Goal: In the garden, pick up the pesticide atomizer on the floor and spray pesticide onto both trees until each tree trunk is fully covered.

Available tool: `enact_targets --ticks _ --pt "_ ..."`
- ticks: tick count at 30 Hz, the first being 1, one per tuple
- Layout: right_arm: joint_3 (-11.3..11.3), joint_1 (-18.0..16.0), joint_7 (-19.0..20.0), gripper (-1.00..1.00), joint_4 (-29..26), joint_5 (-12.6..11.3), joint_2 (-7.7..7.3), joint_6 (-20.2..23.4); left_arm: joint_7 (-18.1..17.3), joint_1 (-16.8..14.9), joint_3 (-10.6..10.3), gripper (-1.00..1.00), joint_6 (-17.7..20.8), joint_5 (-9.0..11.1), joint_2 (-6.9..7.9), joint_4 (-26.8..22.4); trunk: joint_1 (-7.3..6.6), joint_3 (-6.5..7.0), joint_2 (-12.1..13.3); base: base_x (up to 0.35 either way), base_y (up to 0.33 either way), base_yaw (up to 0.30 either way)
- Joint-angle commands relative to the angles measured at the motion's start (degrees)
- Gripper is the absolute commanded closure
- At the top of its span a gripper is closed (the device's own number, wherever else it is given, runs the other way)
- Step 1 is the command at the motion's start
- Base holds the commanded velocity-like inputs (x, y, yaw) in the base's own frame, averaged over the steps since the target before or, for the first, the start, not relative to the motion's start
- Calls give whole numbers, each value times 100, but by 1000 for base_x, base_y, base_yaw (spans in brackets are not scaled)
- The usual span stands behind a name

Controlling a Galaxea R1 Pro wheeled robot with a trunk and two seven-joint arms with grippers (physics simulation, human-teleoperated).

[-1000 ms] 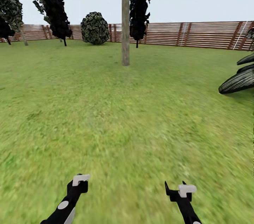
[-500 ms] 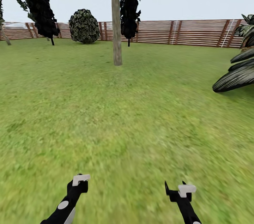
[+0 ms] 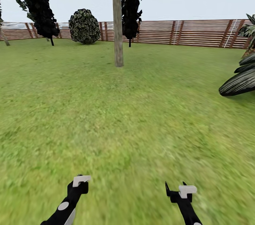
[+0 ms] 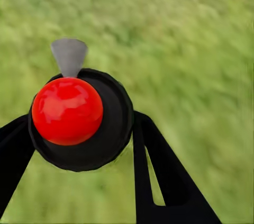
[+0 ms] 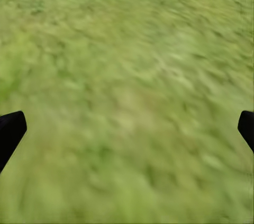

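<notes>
The pesticide atomizer (image 4: 67,110), a black round body with a red ball top and a grey nozzle, sits between the dark fingers of my left gripper (image 4: 84,152), which is shut on it. In the head view my left gripper (image 3: 80,181) and right gripper (image 3: 176,190) hang low over the grass floor (image 3: 127,122). The right gripper (image 5: 127,128) is open with only grass between its fingers. A tree trunk (image 3: 117,26), bare and grey-brown, stands far ahead, left of centre. A second thin leaning trunk (image 3: 4,37) shows at the far left edge.
A brown slatted fence (image 3: 198,33) closes the back of the lawn. A round dark bush (image 3: 84,26) and two dark narrow trees (image 3: 131,5) stand near it. Dark palm fronds (image 3: 239,81) reach in from the right. Open grass lies between me and the trunk.
The whole picture has shifted: the trunk sits a little further left than a second ago, so the camera moved. Both grippers keep their places and states.
</notes>
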Motion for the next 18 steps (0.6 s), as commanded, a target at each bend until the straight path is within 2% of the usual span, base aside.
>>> enact_targets --ticks 1,8,18 --pt "0 0 0 -100 0 0 0 0 -4 0 1 100 0 0 0 -1 0 0 0 334 97 0" --pt "1 0 0 -100 0 0 0 1 -4 2 1 100 0 -4 0 -1 0 0 0 334 81 0" --pt "1 0 0 -100 0 5 0 5 -4 2 1 100 0 -4 0 -7 0 0 0 338 5 0"
